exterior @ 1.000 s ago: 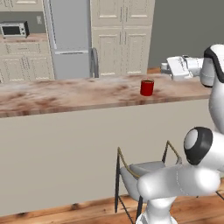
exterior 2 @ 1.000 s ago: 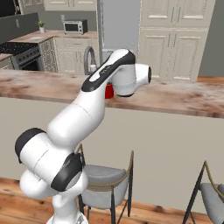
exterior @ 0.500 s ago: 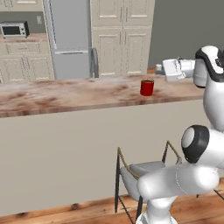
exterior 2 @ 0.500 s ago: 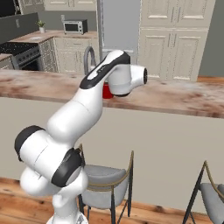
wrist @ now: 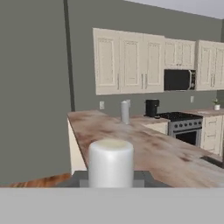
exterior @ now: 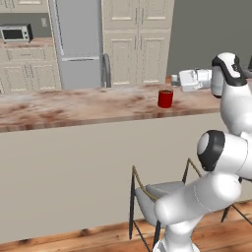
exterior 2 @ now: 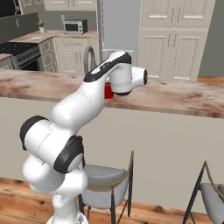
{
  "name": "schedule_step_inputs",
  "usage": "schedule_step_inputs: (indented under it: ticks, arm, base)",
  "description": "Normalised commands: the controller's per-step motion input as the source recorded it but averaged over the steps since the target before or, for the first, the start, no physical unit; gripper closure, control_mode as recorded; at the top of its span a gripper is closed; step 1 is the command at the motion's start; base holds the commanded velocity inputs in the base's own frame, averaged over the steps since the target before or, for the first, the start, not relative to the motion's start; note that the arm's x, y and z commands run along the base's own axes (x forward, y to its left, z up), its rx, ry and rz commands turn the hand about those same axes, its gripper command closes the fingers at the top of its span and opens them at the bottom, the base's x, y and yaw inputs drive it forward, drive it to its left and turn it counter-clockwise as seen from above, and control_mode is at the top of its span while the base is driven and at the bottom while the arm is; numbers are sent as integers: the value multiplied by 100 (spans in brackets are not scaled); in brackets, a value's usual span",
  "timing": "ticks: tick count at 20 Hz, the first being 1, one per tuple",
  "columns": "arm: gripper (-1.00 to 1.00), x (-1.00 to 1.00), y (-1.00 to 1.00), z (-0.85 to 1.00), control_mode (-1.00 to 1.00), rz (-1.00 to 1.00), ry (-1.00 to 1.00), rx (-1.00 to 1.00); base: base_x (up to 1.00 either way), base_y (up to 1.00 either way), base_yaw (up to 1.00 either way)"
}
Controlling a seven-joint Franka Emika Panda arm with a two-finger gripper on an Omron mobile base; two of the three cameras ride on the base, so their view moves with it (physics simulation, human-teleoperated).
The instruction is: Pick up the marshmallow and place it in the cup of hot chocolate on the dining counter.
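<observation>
Wrist shifted left toward small red mug [exterior: 165,98] on marbled brown counter [exterior: 74,106]. Gripper [exterior: 174,80] clamped on white cylindrical marshmallow [wrist: 111,162]. Rec: centre over rim before release.

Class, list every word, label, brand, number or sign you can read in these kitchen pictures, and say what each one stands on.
None: no readable text anywhere.
Microwave: front panel too small and blurred to show any lettering.
Red cup: plain, no label.
Fridge and cabinets: plain, no signs.
Marshmallow in the gripper: plain white.
</observation>
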Motion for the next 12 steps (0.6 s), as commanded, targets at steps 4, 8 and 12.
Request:
schedule_step_inputs:
  ticks: [4,8,12]
  arm:
    - [100,6,-22,-6,-100,0,5,0]
    - [100,1,-12,-5,-100,0,3,0]
    - [100,0,0,-2,-100,0,0,0]
  base:
    - [0,0,0]
    - [0,0,0]
    - [0,0,0]
